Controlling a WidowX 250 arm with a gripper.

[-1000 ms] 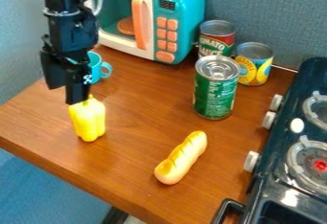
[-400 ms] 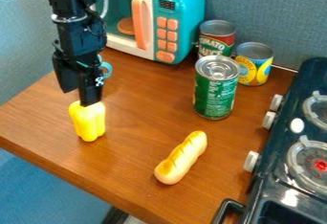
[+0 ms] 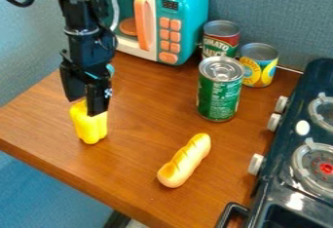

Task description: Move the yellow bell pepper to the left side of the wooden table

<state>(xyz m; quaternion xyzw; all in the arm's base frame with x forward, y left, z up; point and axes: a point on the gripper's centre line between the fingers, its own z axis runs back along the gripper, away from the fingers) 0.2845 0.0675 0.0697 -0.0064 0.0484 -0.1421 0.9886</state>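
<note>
The black gripper (image 3: pixel 86 106) hangs down at the left of the view, right over the yellow bell pepper (image 3: pixel 90 127). Its two fingers are apart, the nearer one in front of the pepper's upper right part, hiding its stem. Whether they touch the pepper, I cannot tell. The pepper stands upright near the table's left front edge. A toy hot dog bun (image 3: pixel 185 161) lies to the right, nearer the front. Farther back stands a green can (image 3: pixel 220 93). Behind the gripper, a bit of a teal cup (image 3: pixel 111 69) shows.
A teal and white toy microwave (image 3: pixel 183 8) stands at the back, with a tomato can (image 3: pixel 221 41) and a yellow-labelled can (image 3: pixel 259 66) beside it. Along the right side is a dark toy stove (image 3: pixel 286 149) with knobs. The wooden table's front edge (image 3: pixel 71 185) runs diagonally.
The gripper has moved to the right and slightly down, from the pepper's upper left to over its top right. It now covers more of the cup. Pepper, bun and cans have not moved.
</note>
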